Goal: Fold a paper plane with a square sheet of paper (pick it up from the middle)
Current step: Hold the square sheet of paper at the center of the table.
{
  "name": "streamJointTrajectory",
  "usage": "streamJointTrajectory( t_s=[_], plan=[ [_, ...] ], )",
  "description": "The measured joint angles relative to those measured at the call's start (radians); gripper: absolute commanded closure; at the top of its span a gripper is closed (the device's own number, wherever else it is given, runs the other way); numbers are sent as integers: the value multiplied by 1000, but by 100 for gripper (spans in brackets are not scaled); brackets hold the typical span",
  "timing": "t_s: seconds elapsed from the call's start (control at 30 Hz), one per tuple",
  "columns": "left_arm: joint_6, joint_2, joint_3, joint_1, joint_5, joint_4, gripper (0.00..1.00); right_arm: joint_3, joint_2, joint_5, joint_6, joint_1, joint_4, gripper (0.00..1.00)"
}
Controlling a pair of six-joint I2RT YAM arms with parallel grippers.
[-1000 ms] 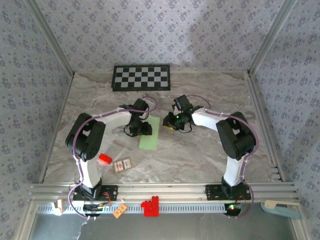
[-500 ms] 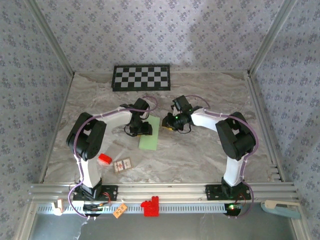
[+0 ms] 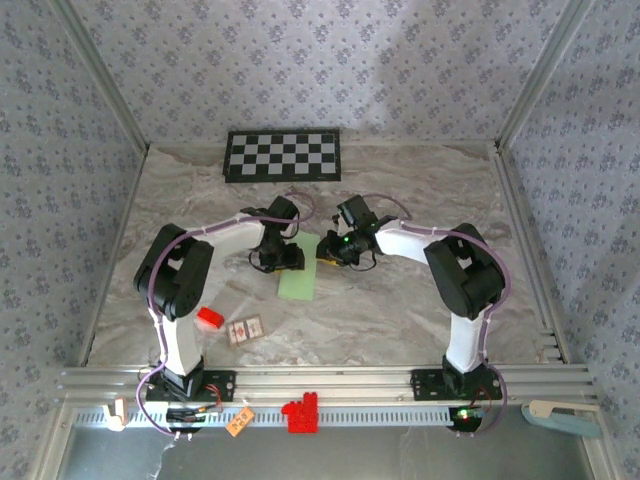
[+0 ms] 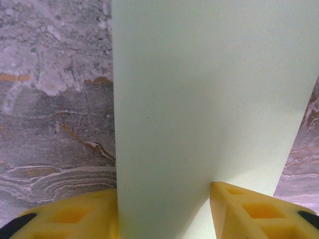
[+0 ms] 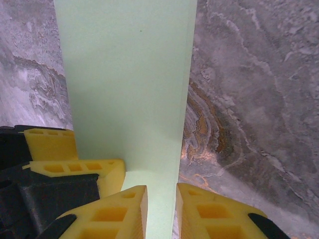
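At the near left corner of the table point(image 3: 420, 320) you have a red block point(image 3: 209, 318) and a small card point(image 3: 245, 329), both well apart from the work and, I judge, of no concern to it. Next comes your left gripper point(image 3: 283, 262), low over the left edge of the sheet point(image 3: 298, 280), which lies flat near the middle of the table as a long narrow strip, apparently folded in half already. The wrist views show its jaws standing apart: one finger point(image 4: 249, 211) rests on the green, the other sits just beside the strip's edge. My reading is that this hand is pinning the sheet so it cannot slide, not gripping it. On the strip's right edge a faint second line runs alongside, which suggests two layers meeting there. Your right gripper point(image 3: 326, 254) hangs over that edge about midway along, jaws almost together with a narrow slot between them and green showing through, so nothing is clamped. That placement makes sense if the next step is to catch a layer or corner for a diagonal fold, with the left hand as anchor. The plane itself is not yet formed. Against the earlier top view, your right arm has reached leftward, bringing its gripper from just clear of the sheet to over its edge, while the left arm, the sheet, the block and the card lie as they did.
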Motion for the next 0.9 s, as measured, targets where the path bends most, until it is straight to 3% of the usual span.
streamJointTrajectory(
  t_s=[0.5,0.9],
  plan=[
    [-9,13,0,0,-4,0,52,-11,3,10,6,-3,26,80],
    [-13,12,0,0,-11,0,50,-83,-125,77,9,-89,37,80]
  ],
)
